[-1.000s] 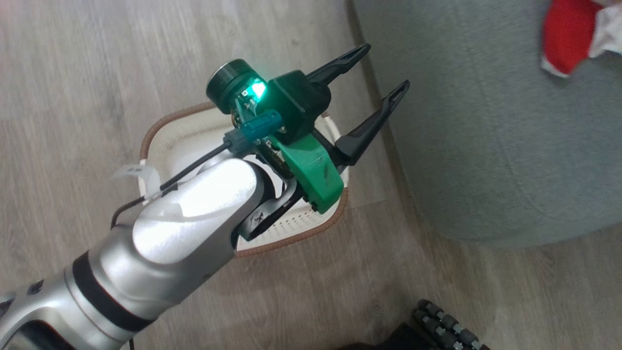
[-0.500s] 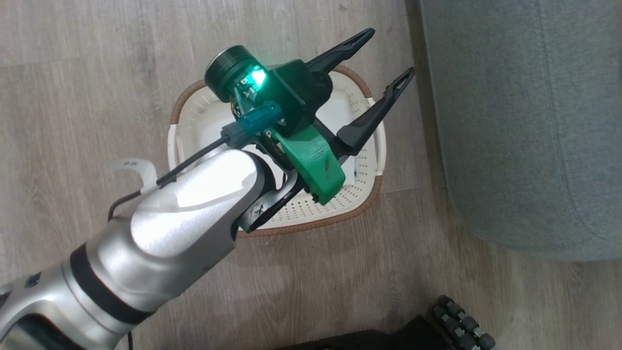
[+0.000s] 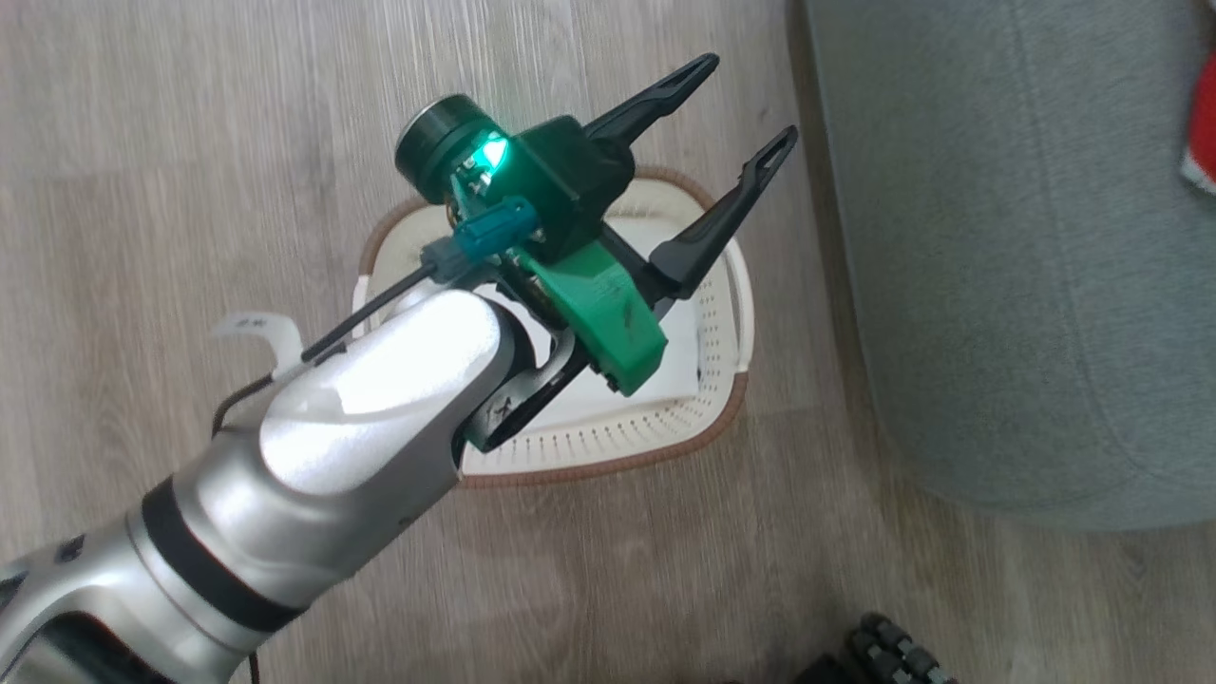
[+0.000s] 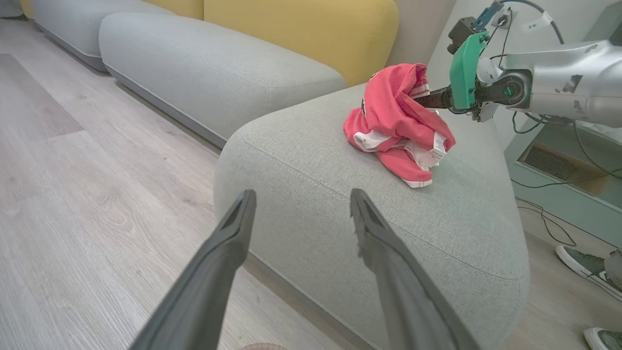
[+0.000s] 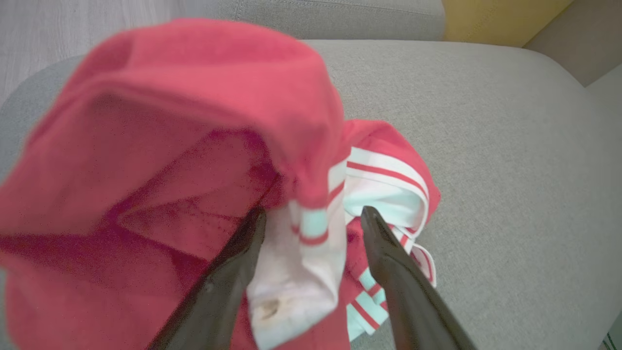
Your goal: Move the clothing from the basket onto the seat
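Since the earlier frames the head camera has swung. The basket (image 3: 617, 465) and the seat (image 3: 997, 285) now sit elsewhere in the picture, and a red edge of the clothing (image 3: 1205, 123) shows again at the right border. The left tool (image 3: 749, 98) keeps its pose above the basket, which stands on the wooden floor (image 3: 190, 142) just beside the seat. Its two fingers are spread wide and hold nothing.

In the left wrist view the clothing lies bunched on top of the seat, towards its far end, with a yellow cushion (image 4: 301, 34) behind. The right tool (image 5: 313, 213) reaches into the heap from the side. In the right wrist view its fingers stand well apart, released. A blurred fold of red fabric with white trim hangs over and between them, and the rest rests on the seat.
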